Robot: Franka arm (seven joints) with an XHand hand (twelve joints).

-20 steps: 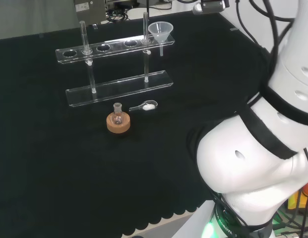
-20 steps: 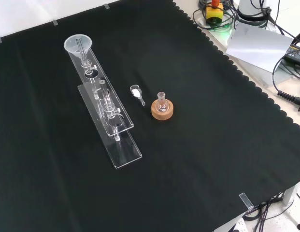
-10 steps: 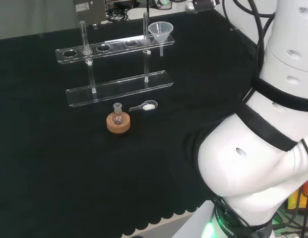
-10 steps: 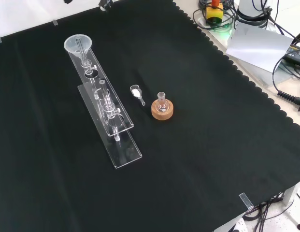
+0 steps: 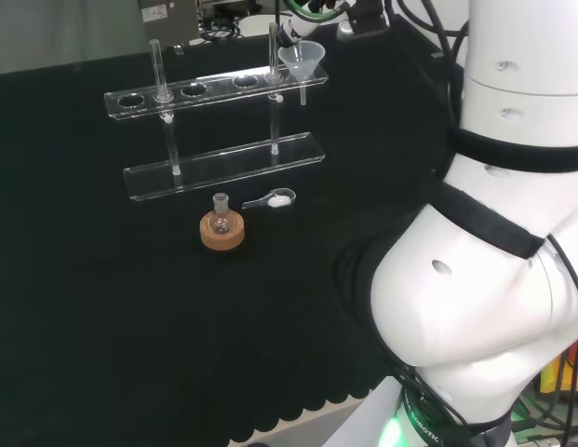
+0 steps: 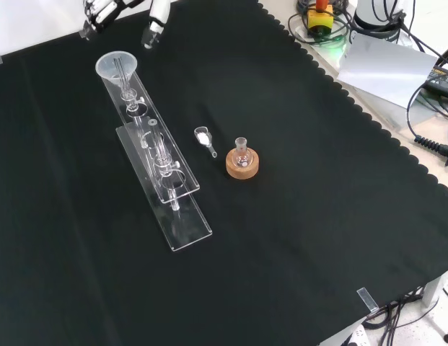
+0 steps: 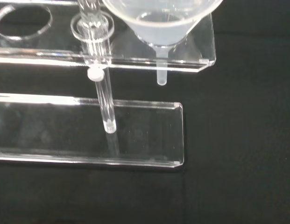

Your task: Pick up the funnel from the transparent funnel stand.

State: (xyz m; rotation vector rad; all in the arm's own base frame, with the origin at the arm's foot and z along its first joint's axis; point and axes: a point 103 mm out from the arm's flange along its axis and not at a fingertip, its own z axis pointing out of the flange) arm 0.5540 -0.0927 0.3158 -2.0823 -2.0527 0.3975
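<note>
Up at the far edge of the counter [image 6: 296, 216] in the front view, the robot hand [image 6: 101, 9] reaches in above the funnel [image 6: 117, 66], its dark grey fingertips [image 6: 156, 27] spread apart and straight, holding nothing and not touching the funnel. That funnel sits in the end hole of the transparent funnel stand [image 6: 162, 176], its wide mouth up and its short stem hanging through the upper shelf, as the wrist view shows with the funnel [image 7: 161, 21] resting in the shelf and its stem ending well above the stand's base plate [image 7: 88, 130]. From the head view the funnel [image 5: 301, 58] is at the right end of the stand [image 5: 223, 163], near the counter's far edge. Toward the middle of the counter, just beside the stand, lies a small clear spoon [image 6: 205, 138] with white powder in it, and next to that a small flask [image 6: 242, 153] stands upright in a cork ring [image 6: 242, 166].
</note>
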